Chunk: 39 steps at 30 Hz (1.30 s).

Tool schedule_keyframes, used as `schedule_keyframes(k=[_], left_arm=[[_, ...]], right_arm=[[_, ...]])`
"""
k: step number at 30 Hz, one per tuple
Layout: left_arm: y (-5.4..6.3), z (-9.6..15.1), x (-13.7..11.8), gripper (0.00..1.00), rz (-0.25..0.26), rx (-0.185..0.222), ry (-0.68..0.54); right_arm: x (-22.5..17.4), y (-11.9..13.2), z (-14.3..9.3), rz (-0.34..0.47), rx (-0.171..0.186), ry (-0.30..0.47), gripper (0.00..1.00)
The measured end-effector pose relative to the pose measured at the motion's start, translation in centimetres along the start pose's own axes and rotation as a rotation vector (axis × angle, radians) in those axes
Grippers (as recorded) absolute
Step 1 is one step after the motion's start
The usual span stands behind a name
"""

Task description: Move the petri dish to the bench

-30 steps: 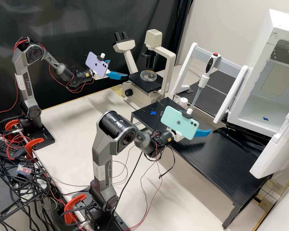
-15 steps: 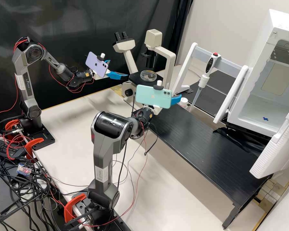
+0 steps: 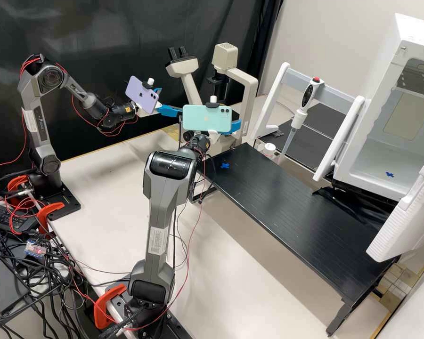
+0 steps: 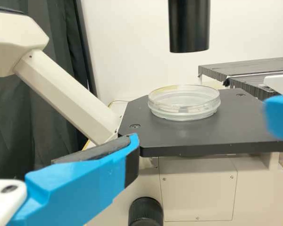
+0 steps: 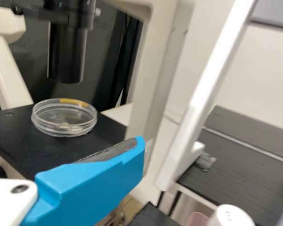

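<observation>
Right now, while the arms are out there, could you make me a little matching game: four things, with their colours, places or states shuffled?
1. Petri dish
2. Stage under the dish
3. Button atop the pipette
4. Left gripper

A. Red
B. Open, holding nothing
C. Clear, resting on the microscope
D. Black

Pairs: 1-C, 2-D, 3-A, 4-B

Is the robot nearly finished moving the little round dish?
No, nothing looks done: the petri dish sits on the black microscope stage. In progress: the right arm's blue fingers are near it, gripping nothing, perhaps lining up. Remaining: grip, lift and set it on the black bench.
</observation>
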Motion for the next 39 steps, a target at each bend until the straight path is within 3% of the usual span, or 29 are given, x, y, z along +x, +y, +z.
schedule_keyframes(k=[6, 9, 13, 18, 22, 27, 29, 35, 39], left_arm=[[0.0, 0.0, 0.0, 1.00, 0.000, 0.000, 0.000], [0.0, 0.0, 0.0, 1.00, 0.000, 0.000, 0.000], [0.0, 0.0, 0.0, 1.00, 0.000, 0.000, 0.000], [0.0, 0.0, 0.0, 1.00, 0.000, 0.000, 0.000], [0.0, 0.0, 0.0, 1.00, 0.000, 0.000, 0.000], [0.0, 0.0, 0.0, 1.00, 0.000, 0.000, 0.000], [0.0, 0.0, 0.0, 1.00, 0.000, 0.000, 0.000], [0.0, 0.0, 0.0, 1.00, 0.000, 0.000, 0.000], [0.0, 0.0, 0.0, 1.00, 0.000, 0.000, 0.000]], right_arm=[[3.5, -1.4, -0.9, -0.058, 0.010, -0.005, 1.00], [5.4, -1.6, -1.2, -0.077, 0.054, -0.021, 1.00], [7.2, -1.5, -1.5, -0.090, 0.078, -0.024, 1.00], [9.4, -0.8, -1.9, -0.075, 0.145, -0.039, 1.00], [10.5, -0.9, -1.6, -0.066, 0.174, -0.059, 1.00], [12.0, -1.7, -0.9, -0.056, 0.168, -0.103, 1.00], [12.4, -2.4, -0.6, -0.063, 0.145, -0.117, 1.00], [13.1, -4.6, -0.7, -0.091, 0.128, -0.142, 1.00], [13.5, -5.3, -0.5, -0.094, 0.132, -0.159, 1.00]])
